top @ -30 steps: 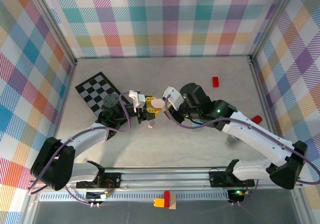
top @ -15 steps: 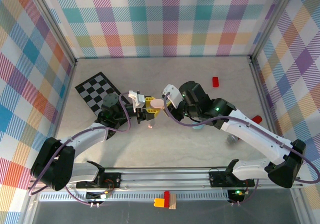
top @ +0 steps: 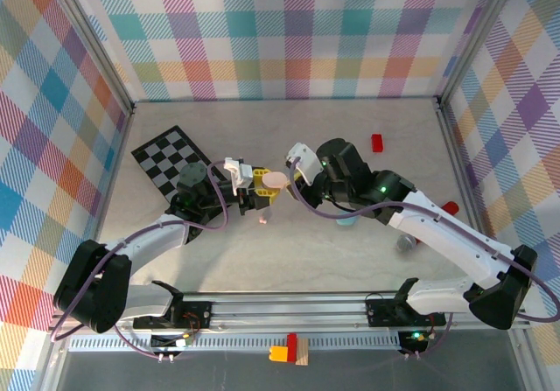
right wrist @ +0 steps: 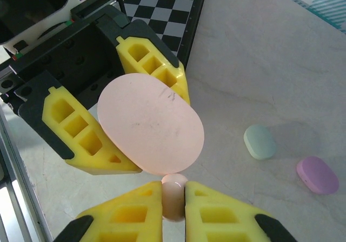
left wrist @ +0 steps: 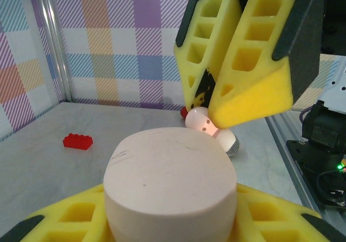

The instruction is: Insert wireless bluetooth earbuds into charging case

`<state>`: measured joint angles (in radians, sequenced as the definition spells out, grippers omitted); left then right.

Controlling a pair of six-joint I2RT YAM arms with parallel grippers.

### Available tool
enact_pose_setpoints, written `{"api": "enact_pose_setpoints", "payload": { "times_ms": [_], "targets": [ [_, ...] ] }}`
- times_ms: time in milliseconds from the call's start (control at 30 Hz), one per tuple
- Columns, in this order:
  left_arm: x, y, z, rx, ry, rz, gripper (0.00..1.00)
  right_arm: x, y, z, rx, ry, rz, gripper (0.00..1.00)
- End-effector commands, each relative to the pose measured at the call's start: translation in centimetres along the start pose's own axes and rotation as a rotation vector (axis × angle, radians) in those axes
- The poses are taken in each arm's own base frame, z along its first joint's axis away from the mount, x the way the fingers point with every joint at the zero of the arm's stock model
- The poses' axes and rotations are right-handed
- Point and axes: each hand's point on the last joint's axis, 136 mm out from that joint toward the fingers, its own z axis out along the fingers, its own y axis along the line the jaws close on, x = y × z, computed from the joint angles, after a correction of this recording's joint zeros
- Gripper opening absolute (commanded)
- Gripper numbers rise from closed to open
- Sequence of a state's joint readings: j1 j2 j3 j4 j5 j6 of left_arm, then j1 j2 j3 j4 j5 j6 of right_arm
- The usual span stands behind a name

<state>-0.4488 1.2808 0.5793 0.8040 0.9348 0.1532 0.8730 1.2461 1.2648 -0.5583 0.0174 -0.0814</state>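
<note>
Earbud half hidden inside right tool

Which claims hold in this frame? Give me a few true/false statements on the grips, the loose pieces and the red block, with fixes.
1. The left gripper is shut on the pink case. True.
2. The right gripper is open and empty. False: it is shut on a small pink earbud, held right at the case's edge.
3. The mint oval piece and the purple oval piece lie on the table, apart from each other. True.
4. The red block sits on the checkerboard mat. False: it lies on bare table at the far right, while the mat is on the left.
</note>
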Motion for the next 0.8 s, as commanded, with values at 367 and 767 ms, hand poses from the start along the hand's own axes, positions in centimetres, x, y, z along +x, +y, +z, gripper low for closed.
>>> {"api": "enact_pose_setpoints", "payload": {
  "times_ms": [367,767],
  "targets": [
    [-0.1,-0.8,-0.5,0.053,-0.012,0.006,0.40,-2.7,-4.2,-2.7,0.127,-0.179,0.143,0.14],
    [-0.4,0.6,-1.2,0.006,-0.037,0.008,0.40,4.7,-5.1,-1.3,0.114,-0.051,0.299,0.15]
  ]
}}
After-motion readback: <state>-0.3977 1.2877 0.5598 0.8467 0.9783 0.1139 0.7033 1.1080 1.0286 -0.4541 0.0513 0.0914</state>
